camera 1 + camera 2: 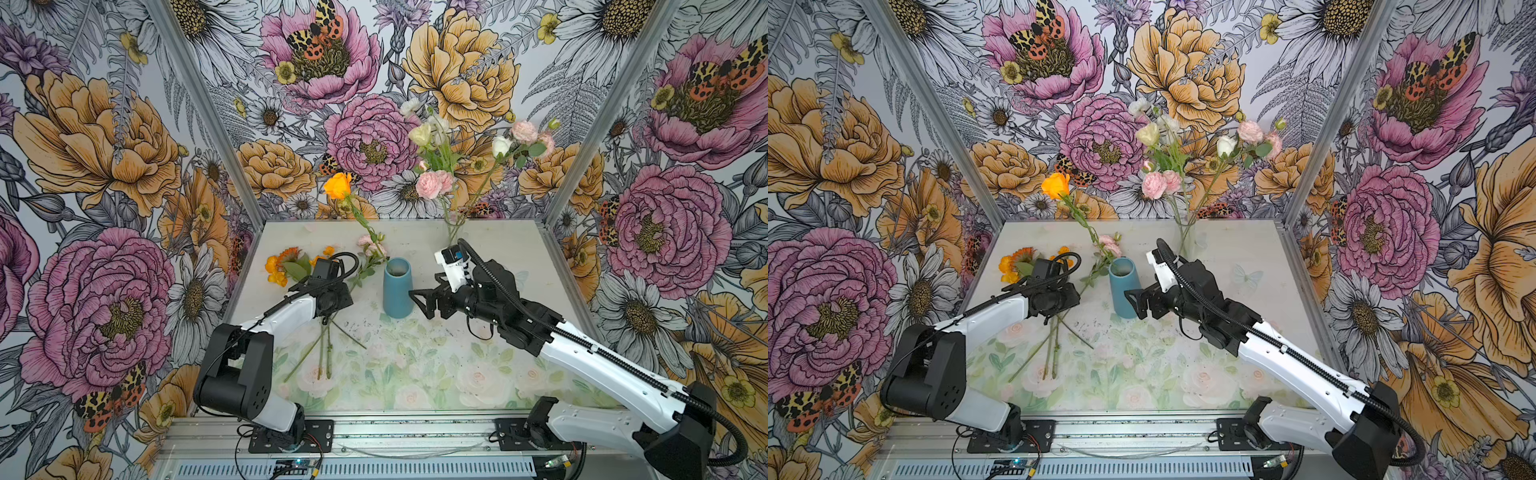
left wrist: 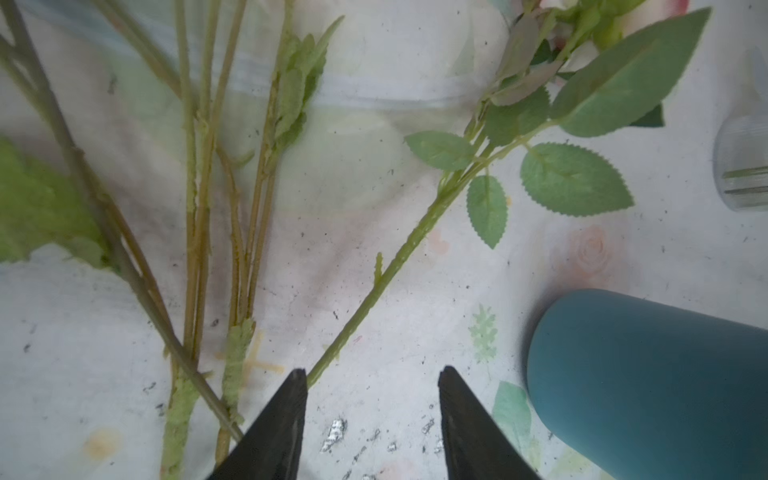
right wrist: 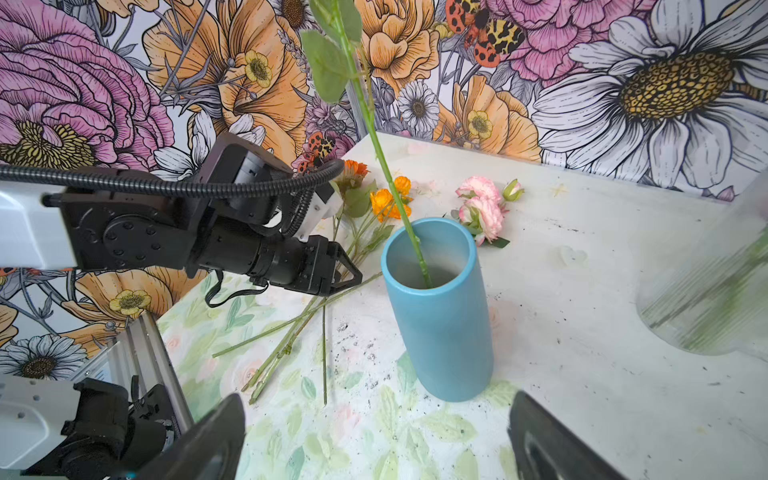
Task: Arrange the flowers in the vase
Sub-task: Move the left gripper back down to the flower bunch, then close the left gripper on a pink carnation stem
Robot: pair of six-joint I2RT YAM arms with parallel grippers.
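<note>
A blue vase (image 1: 398, 286) (image 3: 440, 316) stands mid-table with one orange flower (image 1: 338, 185) in it, its stem leaning left. Loose flowers lie left of the vase: orange blooms (image 1: 278, 266), pink blooms (image 1: 371, 245) (image 3: 482, 208) and several crossing green stems (image 1: 324, 353) (image 2: 199, 208). My left gripper (image 2: 372, 374) (image 3: 353, 279) points down over those stems. Its jaws stand apart with bare table between them, and a leafy stem (image 2: 374, 291) touches the tip of one finger. My right gripper (image 1: 419, 305) (image 3: 376, 399) is wide open and empty, just right of the blue vase's base.
A clear glass vase (image 1: 455, 230) (image 3: 706, 299) holding several pink and cream flowers stands at the back right, behind my right wrist. Flower-printed walls close in the table on three sides. Dark crumbs (image 3: 357, 345) speckle the table in front of the blue vase.
</note>
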